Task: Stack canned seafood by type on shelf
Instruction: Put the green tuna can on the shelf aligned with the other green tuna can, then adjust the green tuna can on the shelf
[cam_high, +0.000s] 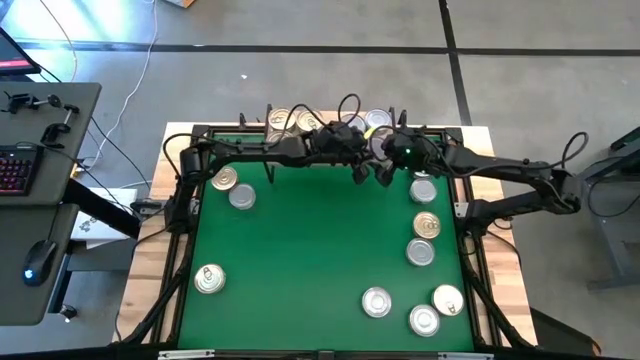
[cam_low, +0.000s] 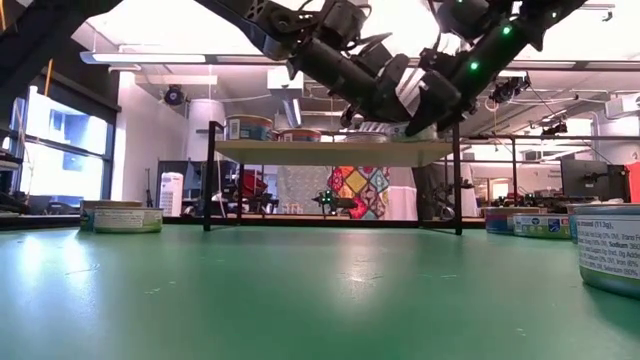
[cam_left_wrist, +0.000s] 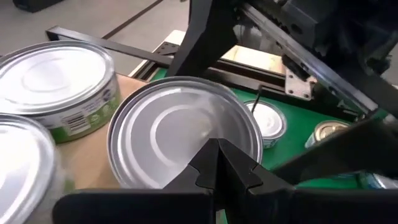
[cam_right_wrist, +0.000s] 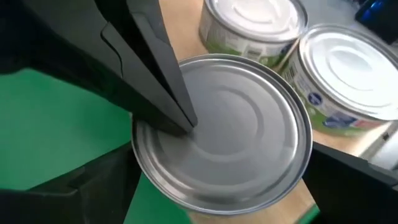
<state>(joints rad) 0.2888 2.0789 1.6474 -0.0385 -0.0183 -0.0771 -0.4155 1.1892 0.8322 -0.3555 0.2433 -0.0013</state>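
1. Both arms meet over the shelf at the far edge of the green table. I judge this a two-arm placement of one silver-lidded tin at the shelf's near edge.
2. The left gripper is fully closed. Its fingertips come to a single point pressing down on the tin's lid, probably to pin it.
3. The right gripper stands wide, with a finger on each side of the tin. I cannot tell whether the pads touch its wall.
4. The tin partly overhangs the board toward the table, near two green-labelled tins already on the shelf.
5. Nine or so loose tins wait on the table, mostly on the right side.
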